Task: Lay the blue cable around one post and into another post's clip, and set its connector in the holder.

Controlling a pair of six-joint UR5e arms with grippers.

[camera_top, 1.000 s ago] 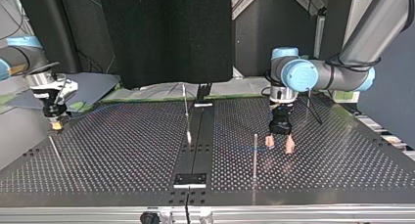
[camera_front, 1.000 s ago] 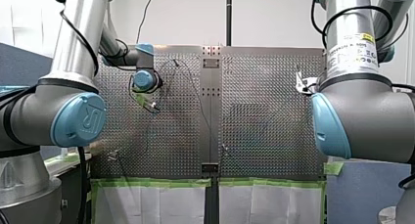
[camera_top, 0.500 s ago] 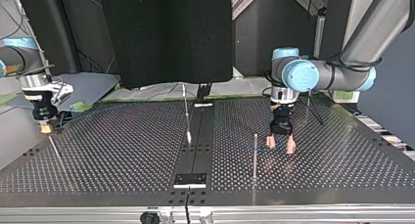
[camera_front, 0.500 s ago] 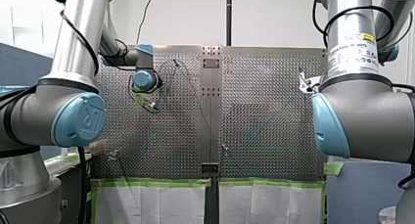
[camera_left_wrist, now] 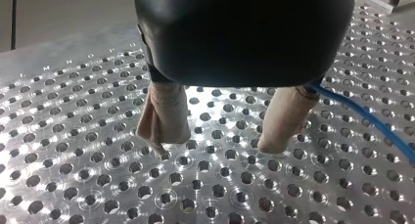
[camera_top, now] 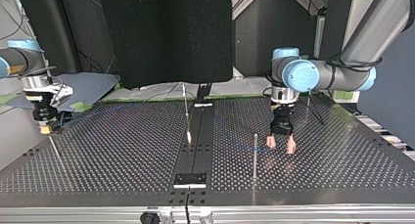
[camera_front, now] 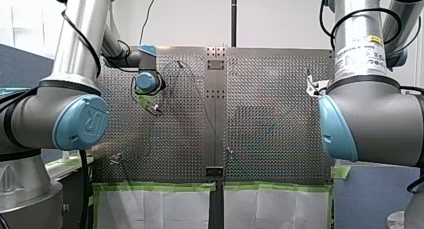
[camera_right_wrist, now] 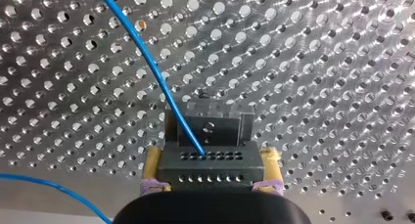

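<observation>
Left gripper (camera_left_wrist: 217, 148): jaws released, beige pads (camera_left_wrist: 164, 119) spread just above the table (camera_left_wrist: 73, 150), with nothing between them. Bare perforated surface lies all round. It is placed to one side of the dark centre strip (camera_top: 198, 136), with an upright post (camera_top: 255, 153) between it and the strip.
Blue cable (camera_left_wrist: 372, 121): passes beside one pad; contact cannot be told, and it is cut off at the view's edge.
Right gripper (camera_right_wrist: 212, 153): jaws clenched on the grey connector (camera_right_wrist: 208, 168), which the cable enters. It is held far from the strip, near the table's side edge.
Metal block (camera_right_wrist: 210, 123): sits beyond the connector, partly hidden, kind not made out.
The cable's course is hard to trace in the top view.
</observation>
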